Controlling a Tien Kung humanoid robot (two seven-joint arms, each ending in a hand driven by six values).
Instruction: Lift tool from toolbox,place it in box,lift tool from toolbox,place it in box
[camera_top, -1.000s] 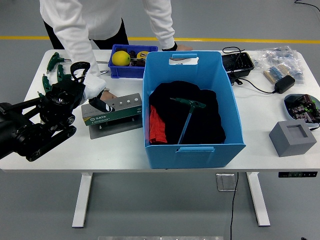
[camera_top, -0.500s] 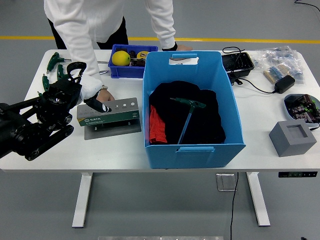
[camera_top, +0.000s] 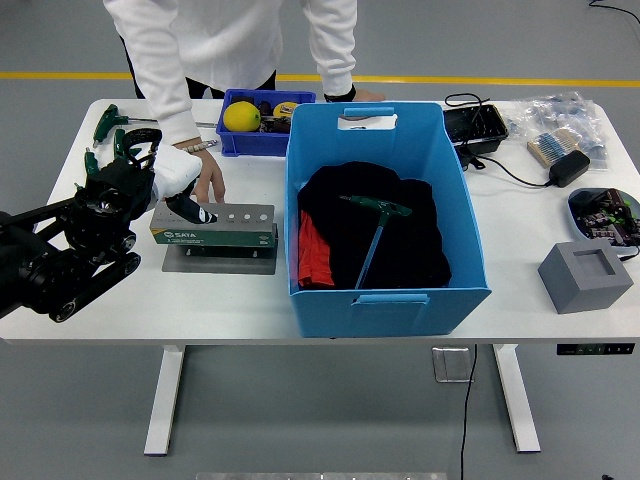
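one robot hand (camera_top: 118, 182) is in view, our left, coming in from the left over the white surface (camera_top: 520, 290); our right arm does not show. its dark fingers crowd together at the left end of the toolbox (camera_top: 214, 228), and we cannot tell whether they are open or closed on anything. the toolbox, a green and grey block on a flat grey base, lies just to the right of the robot hand, its long axis running left to right, away from the robot hand toward the blue box (camera_top: 385, 200). small sockets show along its top. a person's hand (camera_top: 205, 180) in a white sleeve is at the back edge of the toolbox, right beside our fingers, so the space there is shared. one green-handled tool (camera_top: 375, 235) already lies on dark cloth inside the blue box, further right beyond the toolbox. we judge the left robot hand is the one placed for the next lift, with the carry going rightward along the toolbox's length.
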